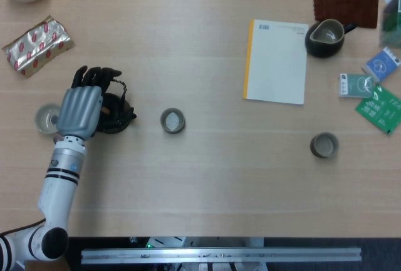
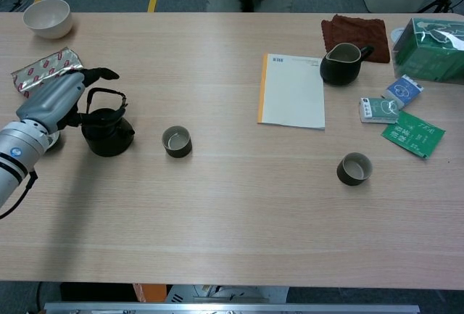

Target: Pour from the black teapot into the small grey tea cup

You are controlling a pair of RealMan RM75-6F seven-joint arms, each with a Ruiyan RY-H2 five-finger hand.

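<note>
While the black teapot (image 2: 107, 134) sits upright on the wooden table (image 2: 239, 212), the left hand (image 2: 56, 100) reaches toward it from the left. From the chest view, the hand lies at the left of the wire handle (image 2: 106, 93) of the teapot, with its dark fingertips (image 2: 101, 75) sticking out past the handle. From the head view, the hand (image 1: 81, 109) covers only the left edge of the teapot (image 1: 117, 114), so most of the pot shows. The fingers look stretched forward and only a little bent. I cannot tell if they have hold of the handle or are just beside it.

A small grey tea cup (image 2: 177, 141) stands just to the right of the teapot, near it but not touching. Another small cup (image 2: 354, 169) stands well apart on the right side of the table.

A glass cup (image 1: 46, 119) sits just left of the hand, partly hidden by the wrist. A shiny snack packet (image 2: 40, 72) lies behind the hand, and a white bowl (image 2: 47, 18) sits in the far left corner.

Near the middle lies a white notebook (image 2: 293, 91) with a yellow edge. Beside it stands a dark pitcher (image 2: 341, 64), touching a brown cloth (image 2: 355, 30). Some green and blue tea packets (image 2: 402, 114) lie on the right.

The right hand does not show in either view.
</note>
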